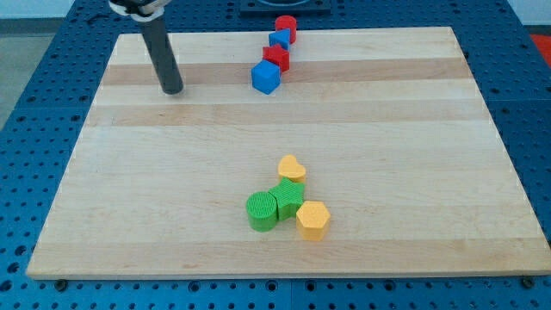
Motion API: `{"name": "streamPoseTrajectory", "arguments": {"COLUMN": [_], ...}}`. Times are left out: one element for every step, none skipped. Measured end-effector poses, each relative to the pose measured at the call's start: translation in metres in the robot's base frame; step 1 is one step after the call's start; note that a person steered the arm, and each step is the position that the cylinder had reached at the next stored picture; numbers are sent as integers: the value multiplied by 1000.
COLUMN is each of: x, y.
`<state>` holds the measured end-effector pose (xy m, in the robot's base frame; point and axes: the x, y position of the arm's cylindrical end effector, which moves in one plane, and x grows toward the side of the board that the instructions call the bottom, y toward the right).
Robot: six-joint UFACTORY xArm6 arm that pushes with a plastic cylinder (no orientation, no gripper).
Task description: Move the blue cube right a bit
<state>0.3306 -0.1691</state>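
- Camera view: my tip rested on the board, well left of the blue cube.
- It was a bare rod, grasping nothing.
- The cube touched a red block near the view's top.

Pale wooden board on blue pegboard, red and blue blocks at top, green and yellow blocks near bottom
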Motion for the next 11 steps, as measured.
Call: {"name": "streamPoseTrajectory", "arguments": {"x": [-5, -38, -25, -11, -27, -38, -36, -26, -12, -11, -7], "y": [29, 32, 47, 68, 72, 83, 96, 97, 108, 112, 112]}}
